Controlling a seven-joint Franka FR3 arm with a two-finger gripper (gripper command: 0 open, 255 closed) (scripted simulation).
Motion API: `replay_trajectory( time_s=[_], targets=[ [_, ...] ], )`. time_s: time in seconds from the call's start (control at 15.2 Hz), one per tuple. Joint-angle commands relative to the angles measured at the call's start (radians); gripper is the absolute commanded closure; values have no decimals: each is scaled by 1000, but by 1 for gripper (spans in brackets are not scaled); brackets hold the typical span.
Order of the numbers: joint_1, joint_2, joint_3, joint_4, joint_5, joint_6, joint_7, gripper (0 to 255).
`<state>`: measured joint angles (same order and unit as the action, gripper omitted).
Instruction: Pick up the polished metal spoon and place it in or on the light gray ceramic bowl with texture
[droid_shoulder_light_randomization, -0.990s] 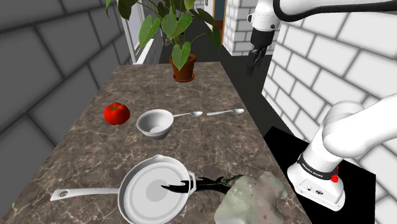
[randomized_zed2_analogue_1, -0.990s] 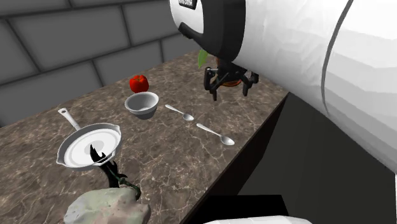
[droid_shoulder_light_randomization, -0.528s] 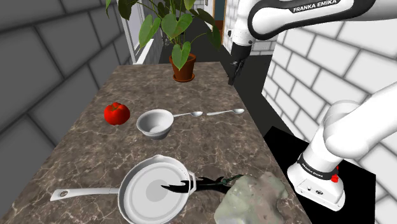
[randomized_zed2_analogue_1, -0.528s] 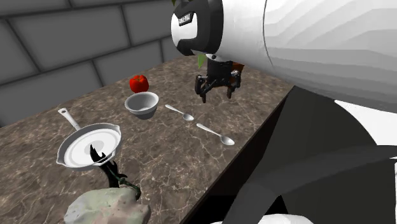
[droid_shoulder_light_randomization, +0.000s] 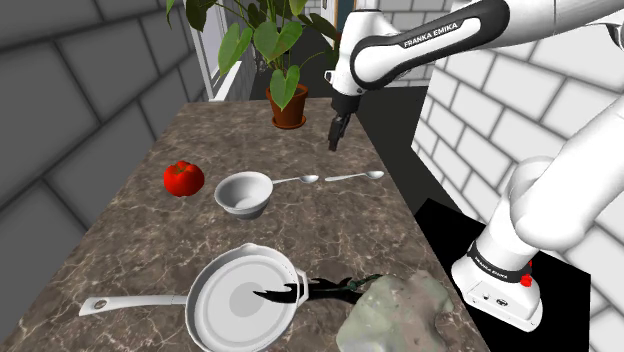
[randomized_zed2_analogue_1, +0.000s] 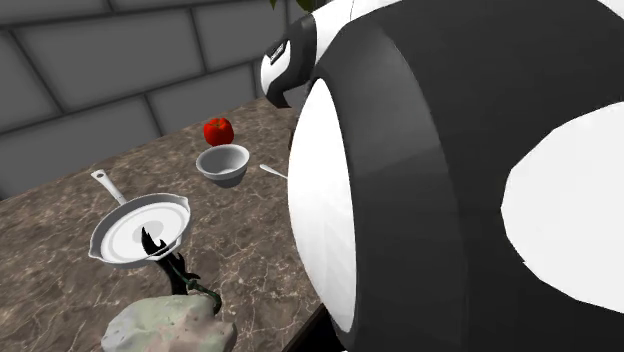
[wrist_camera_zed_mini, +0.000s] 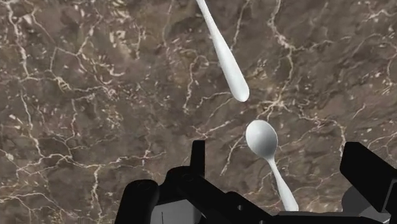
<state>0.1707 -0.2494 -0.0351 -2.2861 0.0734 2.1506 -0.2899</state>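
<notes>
Two pale metal spoons lie end to end on the brown marble counter. One spoon (droid_shoulder_light_randomization: 297, 180) (wrist_camera_zed_mini: 263, 139) reaches from the bowl's rim, and the other spoon (droid_shoulder_light_randomization: 354, 176) (wrist_camera_zed_mini: 224, 56) lies toward the counter's edge. The light grey bowl (droid_shoulder_light_randomization: 243, 192) (randomized_zed2_analogue_1: 223, 162) stands upright beside a red tomato (droid_shoulder_light_randomization: 183, 178). My gripper (droid_shoulder_light_randomization: 335, 135) (wrist_camera_zed_mini: 280, 167) hangs open, well above the counter, just beyond the spoons. In the wrist view the nearer spoon's scoop shows between the fingers (wrist_camera_zed_mini: 198, 154), far below them and untouched. In the second exterior view the arm hides the spoons.
A white frying pan (droid_shoulder_light_randomization: 240, 298) (randomized_zed2_analogue_1: 140, 228) sits near the counter's front, with a black utensil (droid_shoulder_light_randomization: 315, 288) and a greenish rock-like lump (droid_shoulder_light_randomization: 395, 310) beside it. A potted plant (droid_shoulder_light_randomization: 288, 105) stands at the far end. A white brick wall flanks the stand on the right.
The arm has swung toward the shoulder view's left and lower, bringing the gripper over the counter near the spoons. Its bulk now blocks much of the second exterior view.
</notes>
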Motion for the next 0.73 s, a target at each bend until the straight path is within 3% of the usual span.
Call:
replay_trajectory(
  time_s=[0.0, 0.66],
  targets=[
    [17, 68, 1, 33, 28, 43, -36, 0],
    [69, 396, 43, 235, 175, 192, -224, 0]
  ],
)
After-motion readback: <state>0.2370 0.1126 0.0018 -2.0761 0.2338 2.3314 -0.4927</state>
